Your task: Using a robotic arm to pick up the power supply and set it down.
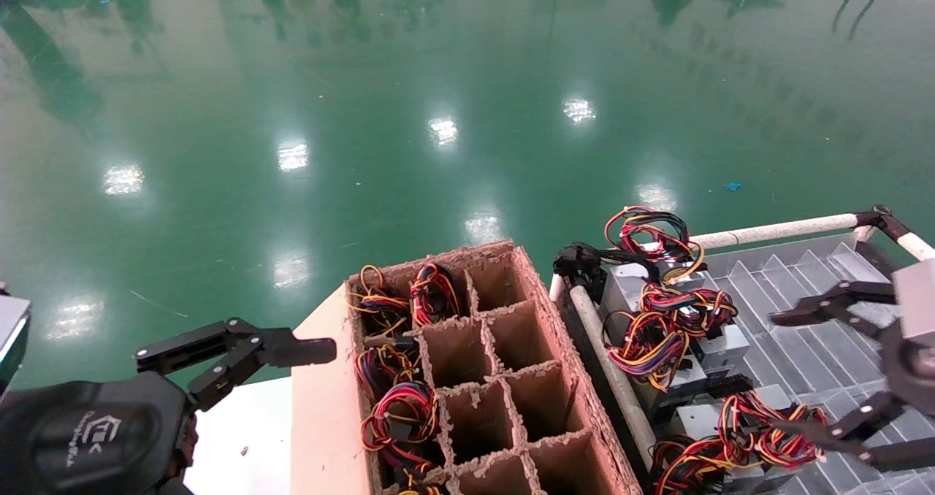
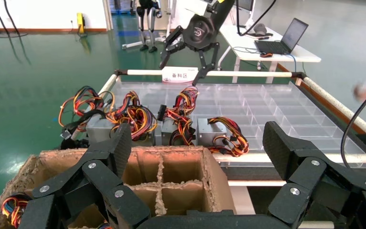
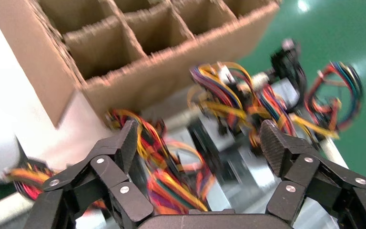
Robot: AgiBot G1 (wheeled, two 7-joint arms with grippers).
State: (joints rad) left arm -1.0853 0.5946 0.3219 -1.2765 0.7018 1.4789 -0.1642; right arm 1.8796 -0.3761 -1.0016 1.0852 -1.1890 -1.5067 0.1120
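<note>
Power supply (image 1: 730,436) lying flat, wires toward box, right gripper (image 1: 818,371) wide open above, empty.

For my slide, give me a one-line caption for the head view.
Right pincer open above wired power supplies in a clear tray; left pincer waits beside the divided cardboard box.

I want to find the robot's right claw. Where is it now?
In the head view the right gripper is on the right, open, over the clear tray, right next to the power supplies with their colourful wires.
</note>
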